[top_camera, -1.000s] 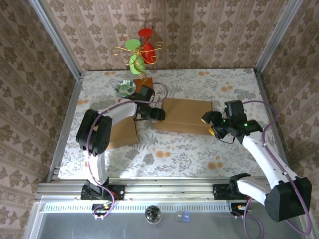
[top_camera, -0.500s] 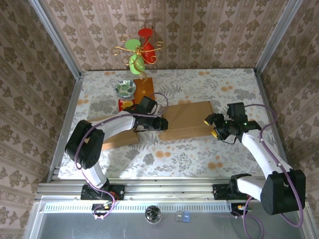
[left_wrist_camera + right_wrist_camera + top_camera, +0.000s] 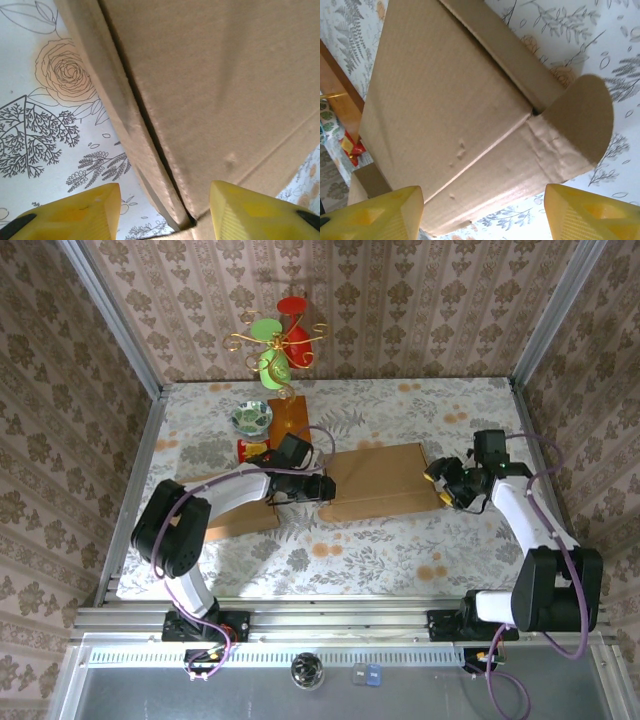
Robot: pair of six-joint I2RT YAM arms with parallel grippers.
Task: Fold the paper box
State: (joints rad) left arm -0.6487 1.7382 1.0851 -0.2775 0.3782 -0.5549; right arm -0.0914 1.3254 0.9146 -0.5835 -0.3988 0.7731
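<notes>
Left fingers (image 3: 75, 210) open astride the edge of the box (image 3: 375, 480), right fingers (image 3: 375, 215) open just off its end flap (image 3: 580, 122): I'd pinch squarely at the crease before folding.

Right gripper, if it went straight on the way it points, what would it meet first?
The right gripper would most likely meet the paper box first, near its end with the rounded flap; depth is unclear.

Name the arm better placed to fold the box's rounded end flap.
Likely right: the open right gripper faces that flap; the left gripper is at the box's other end.
</notes>
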